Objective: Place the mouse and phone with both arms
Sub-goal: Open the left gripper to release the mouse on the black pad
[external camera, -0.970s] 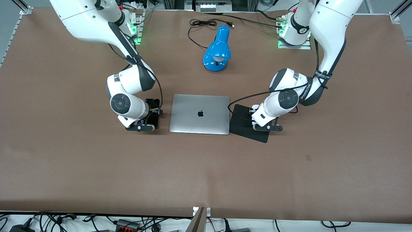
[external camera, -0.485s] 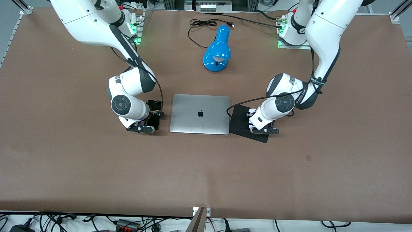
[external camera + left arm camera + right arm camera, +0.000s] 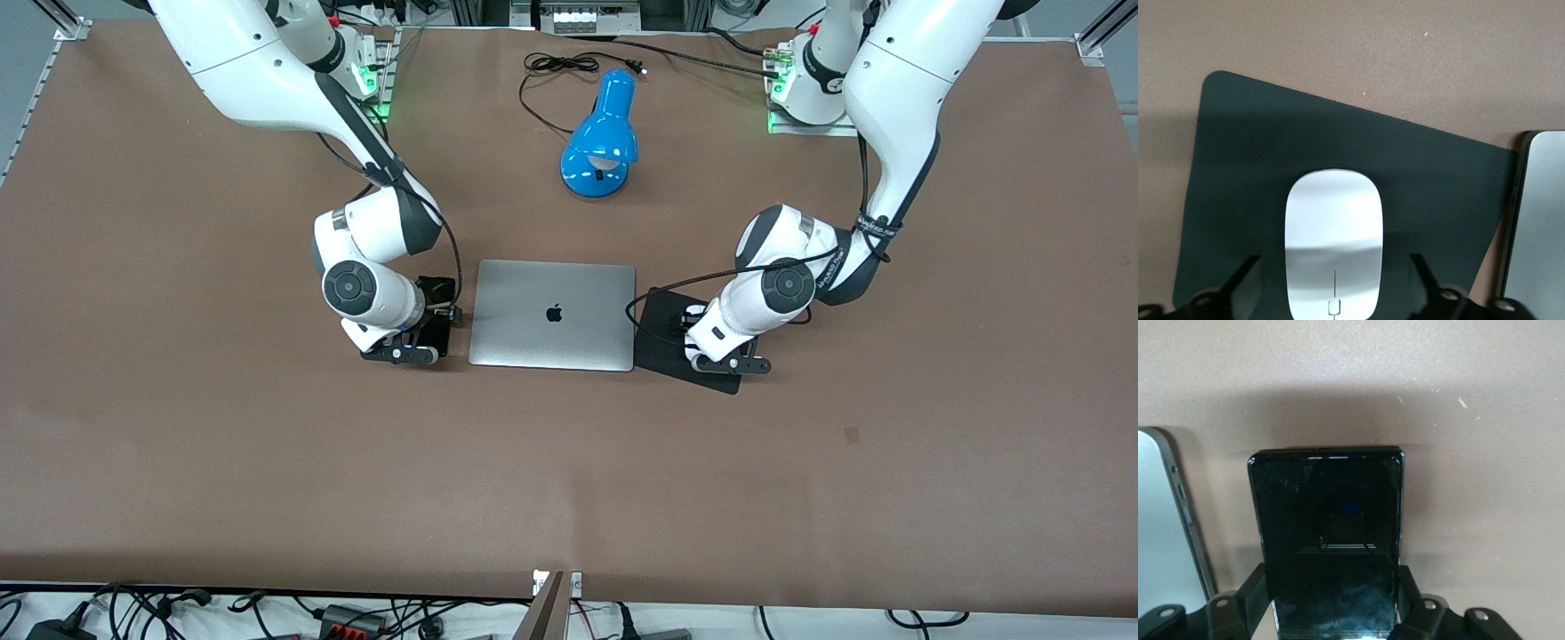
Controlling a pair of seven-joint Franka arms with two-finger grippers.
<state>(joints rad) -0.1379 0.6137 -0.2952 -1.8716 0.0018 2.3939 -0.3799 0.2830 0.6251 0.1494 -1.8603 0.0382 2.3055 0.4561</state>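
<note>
The mouse (image 3: 1333, 243) lies on a black mouse pad (image 3: 1245, 167), which sits on the brown table (image 3: 222, 462) just beside the closed silver laptop (image 3: 552, 315), toward the left arm's end. The left gripper (image 3: 1335, 297) is low over the pad with its fingers (image 3: 1245, 277) spread on either side of the mouse, a gap showing between each finger and the mouse.

The phone (image 3: 1330, 540) is beside the laptop's edge toward the right arm's end, face up. The right gripper (image 3: 1331, 610) straddles it, fingers (image 3: 1251, 590) set against its two long edges, pinching it. Whether the phone rests on the table or hangs just above it cannot be told.

A blue desk lamp (image 3: 602, 138) stands farther from the front camera than the laptop.
</note>
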